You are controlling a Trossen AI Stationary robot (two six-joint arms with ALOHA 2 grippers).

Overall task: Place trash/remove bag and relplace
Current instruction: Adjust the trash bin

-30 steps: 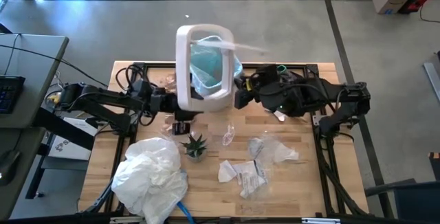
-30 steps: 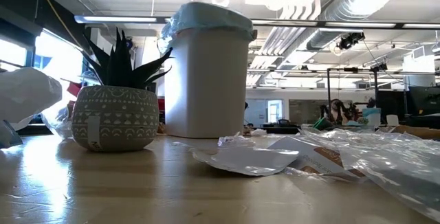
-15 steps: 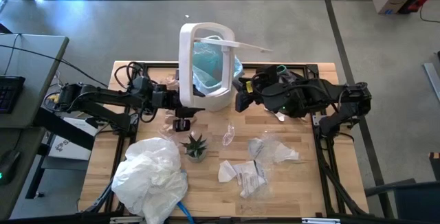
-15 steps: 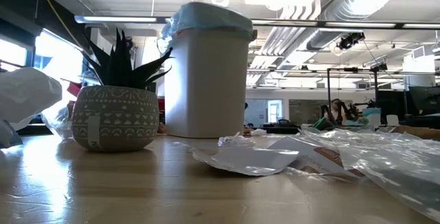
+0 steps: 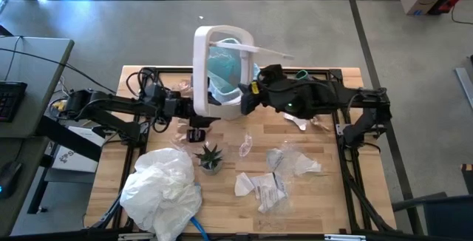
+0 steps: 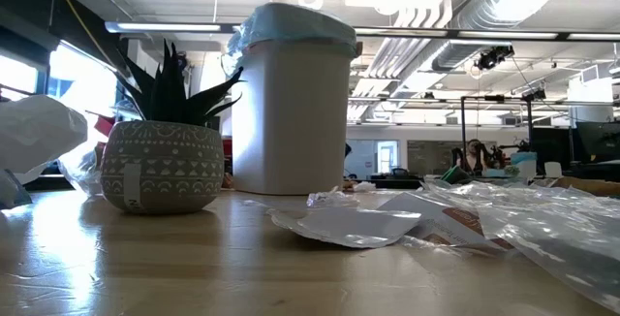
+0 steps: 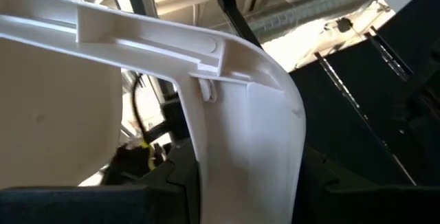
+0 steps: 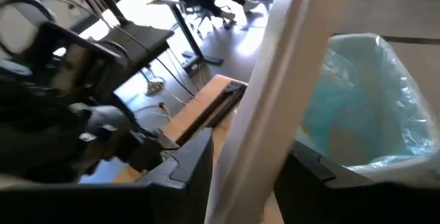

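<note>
Pale wooden planks make up the table [image 5: 332, 204], and at its far middle we see the white bin [image 6: 291, 112] standing upright, the light-blue bag [image 5: 225, 67] lining it with its edge folded over the top. A white rim frame [image 5: 199, 56] is held up clear of the bin. The left gripper [image 5: 196, 115] sits at the frame's near left corner and the right gripper [image 5: 247, 102] at its near right side; in both wrist views the white plastic passes between the dark fingers, so we judge both clamped on the frame. The bag therefore lies between the two grippers, just far of both, and its bunched overhang on the right puts it closer to the right gripper. The trash [image 5: 266, 185], paper scraps and clear wrappers, lies on the near right of the table, well apart from the bin. A small potted plant [image 5: 209, 156] and a crumpled white plastic heap [image 5: 162, 185] sit near left.
</note>
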